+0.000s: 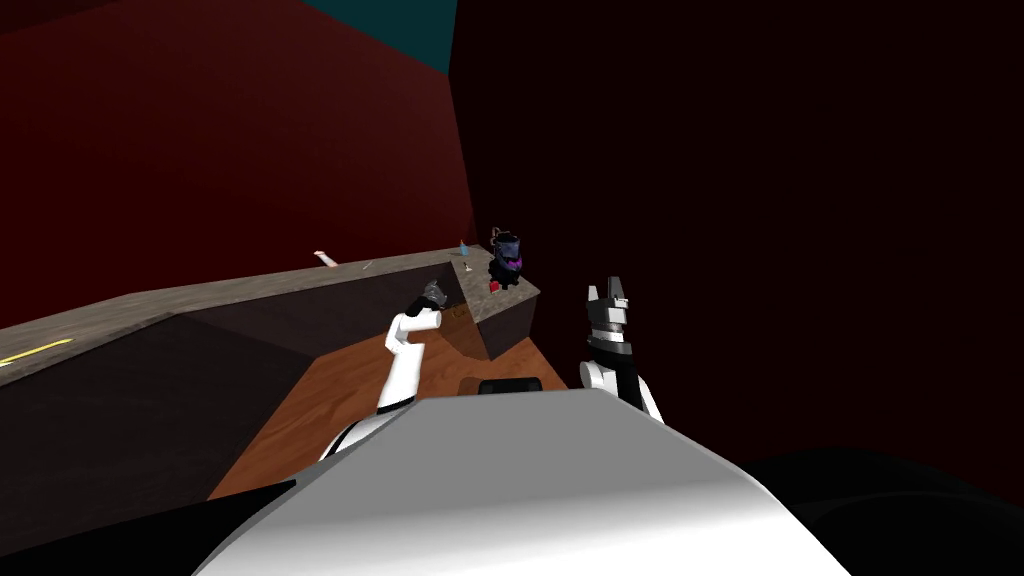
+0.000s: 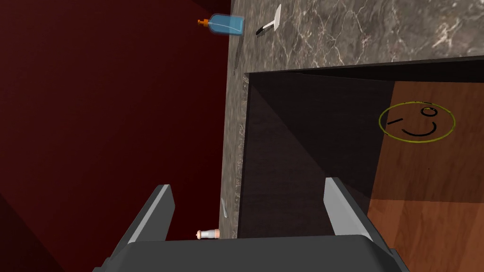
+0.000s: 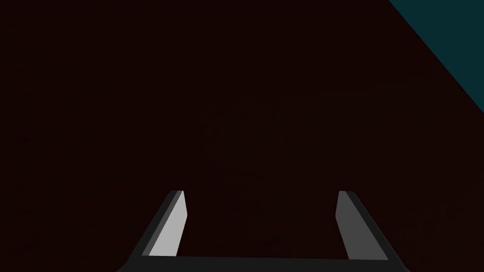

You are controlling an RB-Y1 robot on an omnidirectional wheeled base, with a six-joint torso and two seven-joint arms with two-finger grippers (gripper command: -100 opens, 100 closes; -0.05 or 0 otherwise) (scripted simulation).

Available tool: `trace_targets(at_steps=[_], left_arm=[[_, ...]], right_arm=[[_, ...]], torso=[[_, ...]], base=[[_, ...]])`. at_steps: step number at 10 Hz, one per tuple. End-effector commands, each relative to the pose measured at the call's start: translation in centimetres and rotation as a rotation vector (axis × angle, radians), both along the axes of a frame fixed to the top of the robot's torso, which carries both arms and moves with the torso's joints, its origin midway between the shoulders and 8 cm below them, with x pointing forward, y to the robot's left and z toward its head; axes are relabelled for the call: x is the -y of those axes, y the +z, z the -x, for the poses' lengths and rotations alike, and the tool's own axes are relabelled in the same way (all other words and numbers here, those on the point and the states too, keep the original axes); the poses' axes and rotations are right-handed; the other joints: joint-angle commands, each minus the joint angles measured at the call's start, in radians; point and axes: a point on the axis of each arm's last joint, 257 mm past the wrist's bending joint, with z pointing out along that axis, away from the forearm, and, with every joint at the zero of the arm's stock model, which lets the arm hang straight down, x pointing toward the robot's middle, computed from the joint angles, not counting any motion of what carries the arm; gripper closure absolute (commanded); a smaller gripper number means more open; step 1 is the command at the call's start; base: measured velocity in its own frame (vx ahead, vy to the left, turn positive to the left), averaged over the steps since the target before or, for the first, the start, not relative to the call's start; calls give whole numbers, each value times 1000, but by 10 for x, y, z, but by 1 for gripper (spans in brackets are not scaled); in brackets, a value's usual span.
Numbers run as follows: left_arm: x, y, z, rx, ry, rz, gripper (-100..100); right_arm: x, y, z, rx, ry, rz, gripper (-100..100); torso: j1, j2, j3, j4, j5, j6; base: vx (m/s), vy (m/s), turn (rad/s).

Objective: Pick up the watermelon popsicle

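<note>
On the grey marbled desk, by the dark red wall, the small pinkish watermelon popsicle was seen lying untouched. The left end effector was held spread near the desk's corner, the right end effector likewise spread and empty. Approach and grip were left undone.

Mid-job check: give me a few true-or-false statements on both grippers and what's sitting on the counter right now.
1. The left gripper is open and empty. True.
2. The right gripper is shut. False: its fingers stand apart and hold nothing.
3. The blue bottle is held in the left gripper. False: it is on the grey counter, well away from the gripper.
4. A dark appliance stands at the counter's end. True.
</note>
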Motion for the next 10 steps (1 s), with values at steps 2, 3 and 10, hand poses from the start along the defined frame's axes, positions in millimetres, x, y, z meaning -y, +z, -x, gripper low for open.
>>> trace_targets(at_steps=[2, 3, 10], left_arm=[[-6, -11, -8, -54, 32, 58, -100], [-7, -16, -7, -73, 36, 63, -100], [-18, -42, -23, -215, 137, 232, -100]], right_arm=[[0, 0, 0, 0, 0, 0, 0], [0, 0, 0, 0, 0, 0, 0], [0, 0, 0, 0, 0, 0, 0]], torso=[[0, 0, 0, 0, 0, 1], [0, 0, 0, 0, 0, 0], [0, -1, -1, 0, 0, 0]], base=[[-20, 17, -94], [-5, 11, 11], [-4, 12, -67]])
